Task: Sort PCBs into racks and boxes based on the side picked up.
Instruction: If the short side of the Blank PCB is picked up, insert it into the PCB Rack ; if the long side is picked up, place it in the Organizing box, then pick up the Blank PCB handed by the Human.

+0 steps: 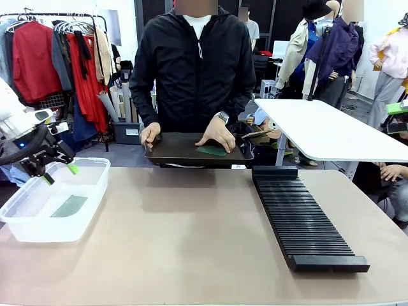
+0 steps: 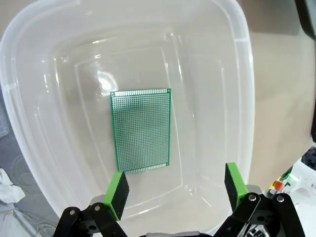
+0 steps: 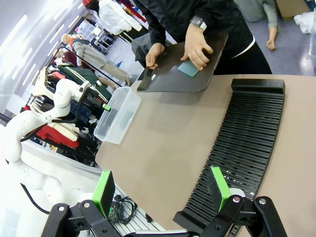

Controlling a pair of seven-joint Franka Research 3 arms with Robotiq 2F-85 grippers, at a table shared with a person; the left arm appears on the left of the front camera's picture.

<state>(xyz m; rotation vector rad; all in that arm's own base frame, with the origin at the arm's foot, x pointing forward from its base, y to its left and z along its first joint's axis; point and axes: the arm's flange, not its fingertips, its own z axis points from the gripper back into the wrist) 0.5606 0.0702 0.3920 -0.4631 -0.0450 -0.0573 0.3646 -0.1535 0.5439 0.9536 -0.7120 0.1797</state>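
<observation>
One grid-faced green PCB (image 2: 141, 131) lies flat on the bottom of the clear box (image 2: 29, 113). My left gripper (image 2: 176, 190) hangs open and empty above it. From the front, that gripper (image 1: 61, 174) hovers over the far left part of the box (image 1: 38, 226), with the PCB (image 1: 69, 205) inside. A second PCB (image 1: 211, 151) rests on a shallow black tray (image 1: 172, 150) under the person's hand (image 1: 218, 135). My right gripper (image 3: 162, 190) stands open and empty high up to the right of the black slotted rack (image 3: 247, 138), which lies at the table's right (image 1: 303, 217).
The person stands at the far edge, their other hand (image 1: 150, 134) gripping the tray's left side. The brown table (image 1: 191, 236) is bare between box and rack. A white table (image 1: 331, 127) stands behind on the right and a clothes rail (image 1: 57, 57) on the left.
</observation>
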